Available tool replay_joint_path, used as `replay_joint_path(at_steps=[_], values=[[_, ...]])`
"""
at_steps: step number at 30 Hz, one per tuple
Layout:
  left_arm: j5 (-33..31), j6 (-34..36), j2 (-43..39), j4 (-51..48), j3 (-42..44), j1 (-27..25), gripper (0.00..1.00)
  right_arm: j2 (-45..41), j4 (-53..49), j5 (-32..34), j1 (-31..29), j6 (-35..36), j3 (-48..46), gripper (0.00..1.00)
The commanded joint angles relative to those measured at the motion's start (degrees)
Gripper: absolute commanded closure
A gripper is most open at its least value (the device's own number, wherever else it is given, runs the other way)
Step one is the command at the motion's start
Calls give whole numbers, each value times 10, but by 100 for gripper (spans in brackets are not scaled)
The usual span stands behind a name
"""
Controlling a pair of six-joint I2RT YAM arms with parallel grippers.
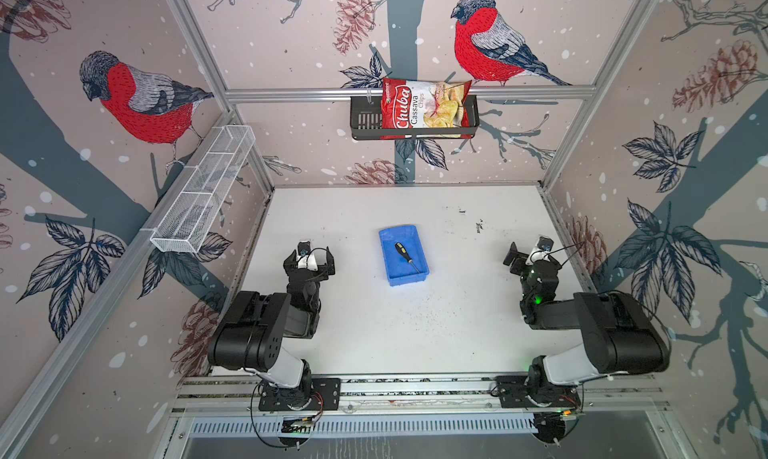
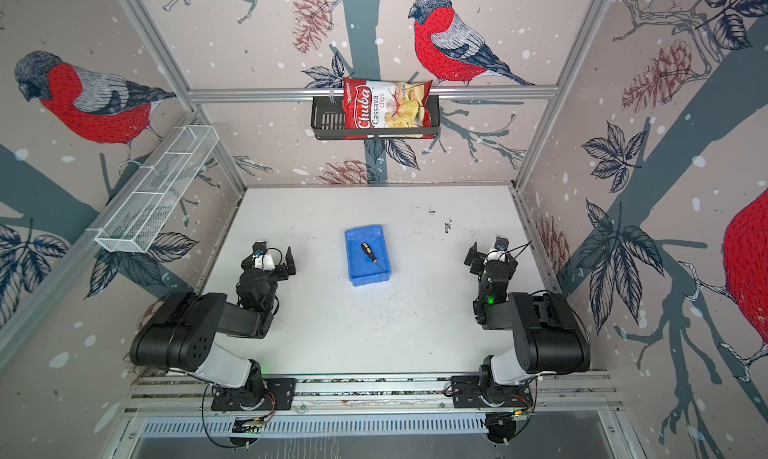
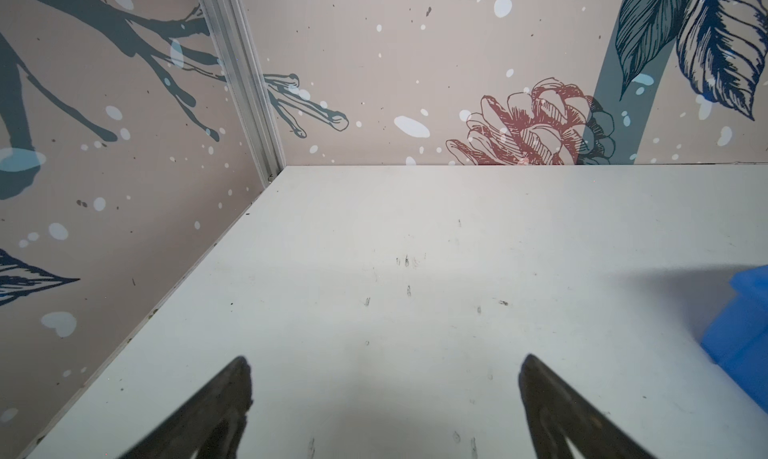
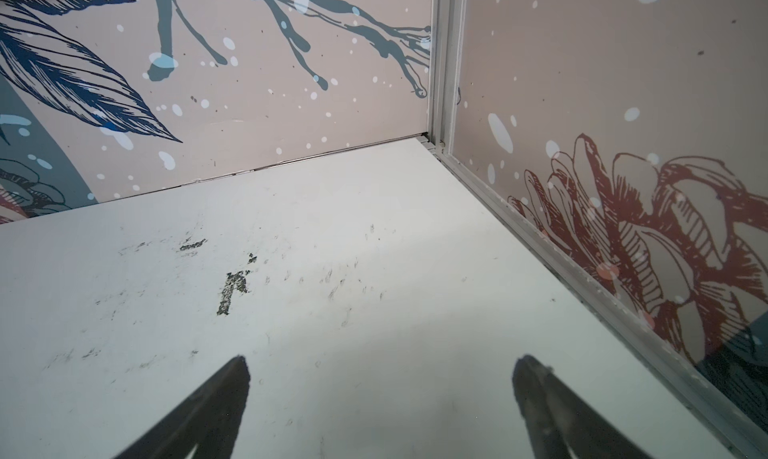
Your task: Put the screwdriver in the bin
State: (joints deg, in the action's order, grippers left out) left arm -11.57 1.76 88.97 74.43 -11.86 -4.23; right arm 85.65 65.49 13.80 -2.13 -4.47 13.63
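Observation:
The screwdriver [image 1: 405, 256] [image 2: 370, 255], black-handled with yellow marks, lies flat inside the blue bin [image 1: 397, 230] [image 2: 362, 230] at the middle of the white table in both top views. My left gripper [image 1: 310, 258] [image 2: 270, 261] hangs to the left of the bin, apart from it, open and empty. The left wrist view shows its open gripper [image 3: 384, 365] over bare table, with a corner of the bin [image 3: 744, 332] at the picture's edge. My right gripper [image 1: 534, 255] [image 2: 493, 256] stands open near the right wall. In the right wrist view that gripper [image 4: 380, 365] holds nothing.
A black slotted basket [image 1: 363, 120] on the back wall holds a red chips bag [image 1: 424, 107]. A long white wire basket [image 1: 203, 186] hangs on the left wall. Dark scuff marks [image 1: 478, 226] dot the table's back right. Walls enclose three sides.

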Motion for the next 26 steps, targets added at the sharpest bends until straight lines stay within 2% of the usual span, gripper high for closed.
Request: replay_joint_path(at_steps=[1,26], values=[[0,-9,4,8,-14,5,1,1,21,-8,1,-5,3,0],[1,-13,4,4,-17,9,1,1,21,-8,0,-5,3,0]])
